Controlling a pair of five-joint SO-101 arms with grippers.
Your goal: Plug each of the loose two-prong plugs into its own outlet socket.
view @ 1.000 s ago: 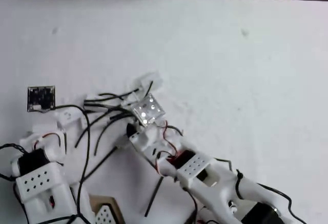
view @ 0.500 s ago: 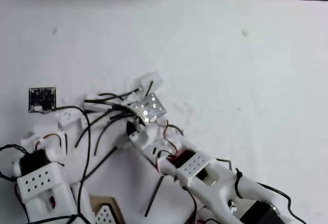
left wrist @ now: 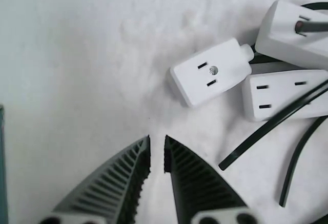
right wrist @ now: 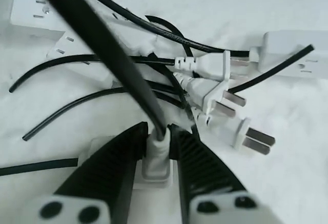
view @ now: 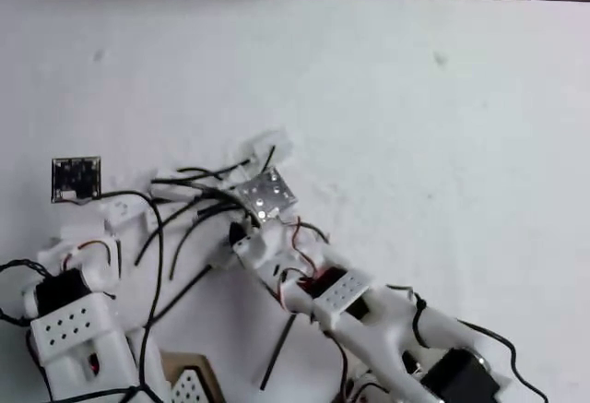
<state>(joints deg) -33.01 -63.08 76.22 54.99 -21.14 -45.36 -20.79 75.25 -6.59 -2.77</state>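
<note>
White plug on a black cord: lower centre of the high frame, in the cord tangle. Right end effector grips it prongs-down over what looks like a socket block, likely for insertion. Three loose plugs lie beside. Left end effector is closed and empty over the table, near spare outlet sockets.

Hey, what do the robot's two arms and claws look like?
Both arms are white plastic. The left arm and right arm each carry a panel of small round holes, with thin red and black wires near the wrists. The left claw has dark grey, pointed, ribbed fingers; the right claw has black pointed ones.
</note>
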